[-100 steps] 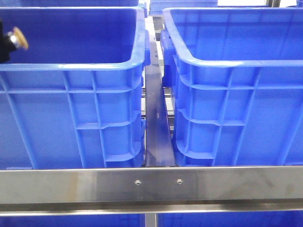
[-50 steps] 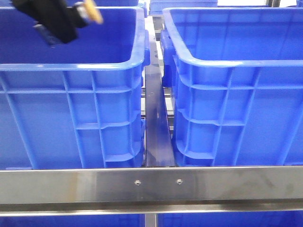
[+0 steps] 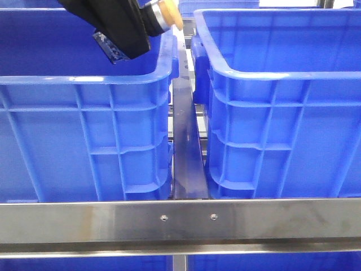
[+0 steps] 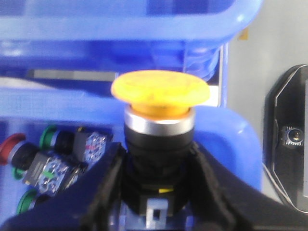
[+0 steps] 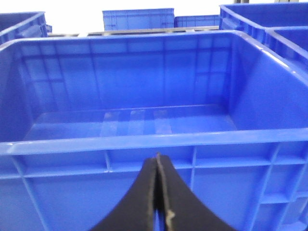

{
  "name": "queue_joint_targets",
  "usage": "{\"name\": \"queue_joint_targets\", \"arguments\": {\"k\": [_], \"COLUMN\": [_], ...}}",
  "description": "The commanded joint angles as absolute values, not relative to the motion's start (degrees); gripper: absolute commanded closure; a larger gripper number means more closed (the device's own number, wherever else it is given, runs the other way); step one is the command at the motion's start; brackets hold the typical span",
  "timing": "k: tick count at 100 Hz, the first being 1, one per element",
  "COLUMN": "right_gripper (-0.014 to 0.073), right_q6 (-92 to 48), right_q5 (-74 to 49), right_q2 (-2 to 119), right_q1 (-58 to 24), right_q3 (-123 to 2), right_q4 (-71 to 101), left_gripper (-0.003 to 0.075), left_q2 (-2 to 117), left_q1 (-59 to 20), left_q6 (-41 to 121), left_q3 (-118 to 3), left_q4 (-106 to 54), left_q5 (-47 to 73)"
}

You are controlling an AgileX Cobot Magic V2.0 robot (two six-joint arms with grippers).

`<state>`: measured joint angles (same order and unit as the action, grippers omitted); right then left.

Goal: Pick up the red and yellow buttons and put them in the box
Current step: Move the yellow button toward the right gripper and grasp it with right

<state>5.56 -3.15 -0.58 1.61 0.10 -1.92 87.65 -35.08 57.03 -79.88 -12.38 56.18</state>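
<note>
My left gripper hangs above the right rim of the left blue crate, shut on the black body of the yellow button. In the left wrist view the yellow button's cap stands above a silver collar, and the gripper clamps the body from both sides. A red button lies below among other switches. The box, the right blue crate, stands beside it. My right gripper is shut on nothing, facing an empty blue crate.
Green-capped switches lie next to the red button inside the crate. A steel rail crosses the front. A narrow metal strip runs in the gap between the two crates. More blue crates stand behind.
My left gripper has carried the yellow button up and to the right, from the left crate's left side to above its right rim. The right gripper's earlier position is not shown.
</note>
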Motion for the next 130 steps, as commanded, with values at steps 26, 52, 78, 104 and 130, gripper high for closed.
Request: {"name": "queue_joint_targets", "arguments": {"k": [26, 52, 78, 104, 130], "right_gripper": [0.0585, -0.0043, -0.0038, -0.0038, -0.0038], "right_q6": [5.4, 5.4, 4.3, -3.6, -13.4], "right_q5": [-18.8, -20.4, -23.5, -27.5, -35.1], "right_q2": [4.4, 18.3, 34.9, 51.7, 65.4], "right_q1": [-2.1, -7.6, -15.9, -24.8, -28.3], "right_q3": [-16.1, -25.6, -36.7, -49.0, -58.7], "right_q4": [2.1, 16.2, 32.3, 42.0, 44.4], "left_gripper": [0.0603, 0.0603, 0.0603, 0.0603, 0.0603], "left_q2": [85.2, 85.2, 85.2, 85.2, 85.2], "left_q1": [-35.8, -35.8, -35.8, -35.8, -35.8], "left_q6": [57.1, 57.1, 57.1, 57.1, 57.1], "left_q3": [-81.7, -81.7, -81.7, -81.7, -81.7], "left_q4": [-15.1, -15.1, -15.1, -15.1, -15.3], "left_q5": [53.7, 53.7, 53.7, 53.7, 53.7]}}
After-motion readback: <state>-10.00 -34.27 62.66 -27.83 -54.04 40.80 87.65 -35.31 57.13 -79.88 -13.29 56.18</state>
